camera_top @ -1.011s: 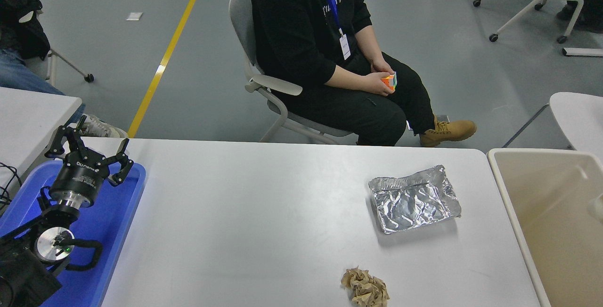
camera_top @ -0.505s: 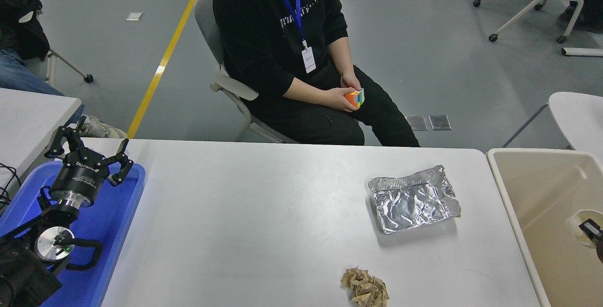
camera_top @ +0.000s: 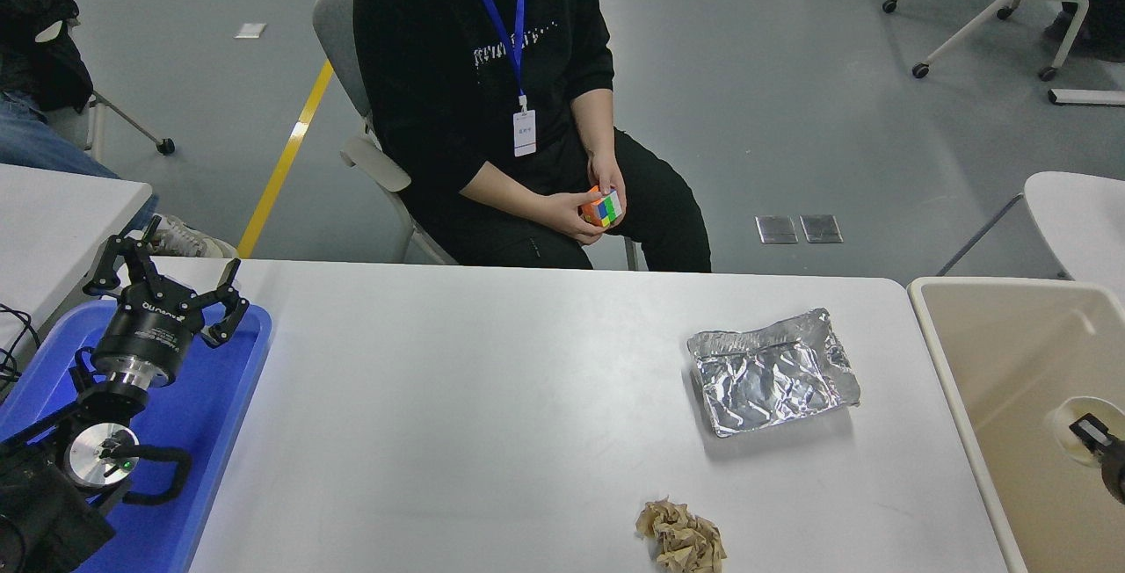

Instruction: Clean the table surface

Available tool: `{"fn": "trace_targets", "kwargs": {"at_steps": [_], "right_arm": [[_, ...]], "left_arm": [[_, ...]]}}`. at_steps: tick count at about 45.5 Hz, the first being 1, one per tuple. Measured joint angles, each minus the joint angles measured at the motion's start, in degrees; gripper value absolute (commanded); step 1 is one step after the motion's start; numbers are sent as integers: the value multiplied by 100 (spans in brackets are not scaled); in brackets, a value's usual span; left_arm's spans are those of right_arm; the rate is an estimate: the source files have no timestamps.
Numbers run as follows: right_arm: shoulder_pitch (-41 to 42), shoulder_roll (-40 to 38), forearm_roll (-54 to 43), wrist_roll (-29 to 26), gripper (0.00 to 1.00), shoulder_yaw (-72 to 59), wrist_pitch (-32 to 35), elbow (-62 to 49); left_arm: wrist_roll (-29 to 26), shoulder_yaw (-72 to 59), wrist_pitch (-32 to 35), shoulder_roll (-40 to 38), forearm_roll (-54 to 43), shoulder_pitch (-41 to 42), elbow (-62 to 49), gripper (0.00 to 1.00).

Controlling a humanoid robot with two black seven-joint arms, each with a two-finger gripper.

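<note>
Wide white worktop [camera_top: 492,432] across the middle and foreground, running from the blue tray [camera_top: 198,432] at its left end to the beige bin [camera_top: 1011,353] just beside its right end. On its right half, a crumpled foil tray [camera_top: 772,373]; nearer the front edge, well apart from the foil, a wad of brown paper [camera_top: 682,538]. Left hand [camera_top: 167,285] parked over the blue tray at lower left, fingers spread wide, holding nothing. Right hand [camera_top: 1099,439] barely in view at the right edge, inside the bin, touching or just above a pale round thing [camera_top: 1068,419]; grip impossible to tell. Beyond the far edge, a seated person [camera_top: 492,90] in black, colourful puzzle cube [camera_top: 602,207] held in both hands.
</note>
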Motion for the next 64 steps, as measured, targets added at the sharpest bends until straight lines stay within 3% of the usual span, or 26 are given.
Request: {"fn": "trace_targets", "kwargs": {"at_steps": [3,5,10,18,40,64], "right_arm": [[-1,1,0,0,34,8,-36,0],[-1,2,6,0,48,21,-84,0],[-1,2,11,0,61,48,-230,0],[31,-15,18,16,92,73,-501,0],[986,-510,94,25,98,164,-818,76],[3067,-1743,905,17,99,2614,-831,1141]], "left_arm": [[0,0,0,0,0,0,0,100],[0,0,0,0,0,0,0,100],[0,0,0,0,0,0,0,100],[0,0,0,0,0,0,0,100],[0,0,0,2,0,0,0,100],[0,0,0,0,0,0,0,100]]}}
